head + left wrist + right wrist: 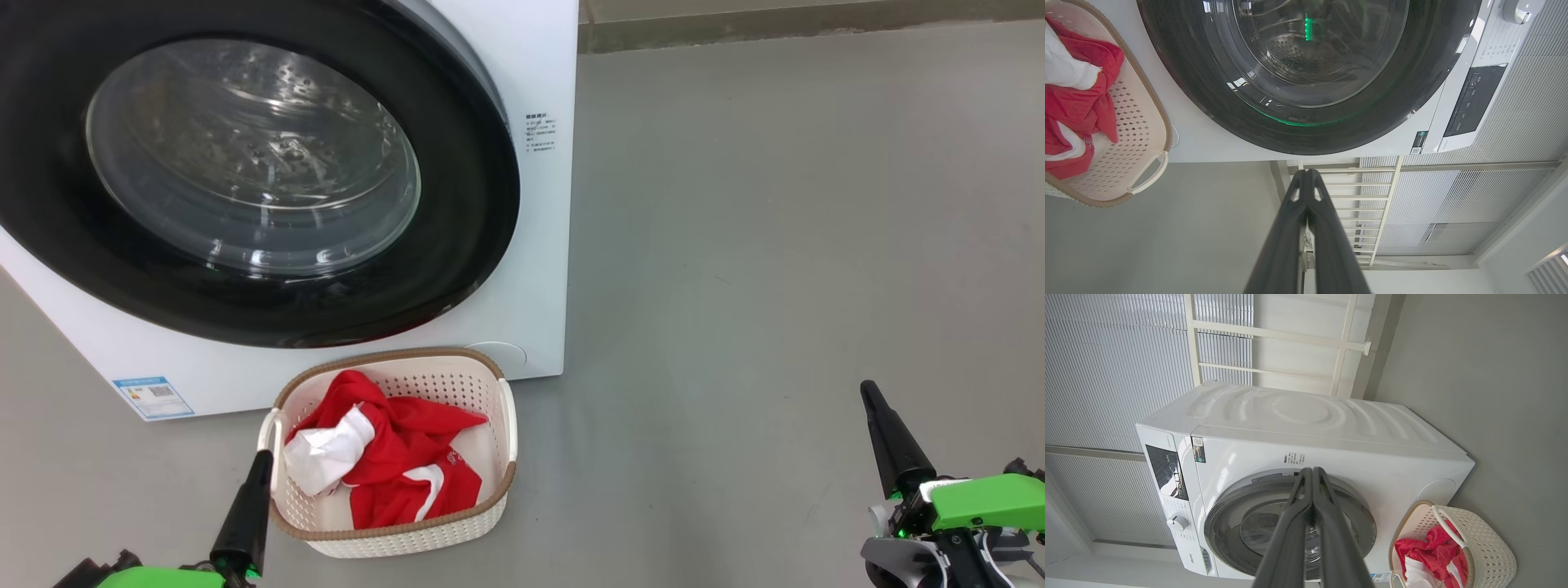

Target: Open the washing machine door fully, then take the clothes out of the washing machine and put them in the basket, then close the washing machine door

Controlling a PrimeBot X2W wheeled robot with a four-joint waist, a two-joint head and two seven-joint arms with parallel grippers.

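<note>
Clothes [400, 457] lie heaped in the basket [392, 535], red cloth with white patches bunched against its left and front walls; the basket stands on the grey floor [775, 245] right against the foot of the washing machine [543, 269], under the lowest curve of the door; the washing machine door [253, 155] sits flush against the white front, black rim all the way round, and through the glass bowl the steel drum shows bare; a small blue label [153, 397] marks the washer's lower left corner; down at the lower left of the head view the left gripper [263, 456] points up beside the basket's left handle, its two dark fingers pressed together with nothing between them; the left wrist view has the same left gripper [1306, 173] closed tip to tip, aimed at the washer's right side edge with the basket off to one side, apart from it; over at the lower right, the right gripper [868, 388] hangs above bare floor, well apart from basket and washer, fingers likewise together and holding nothing; the right wrist view looks along that closed pair [1312, 470] toward the shut door, with the control panel [1166, 477] and dial [1177, 522] beside it.
</note>
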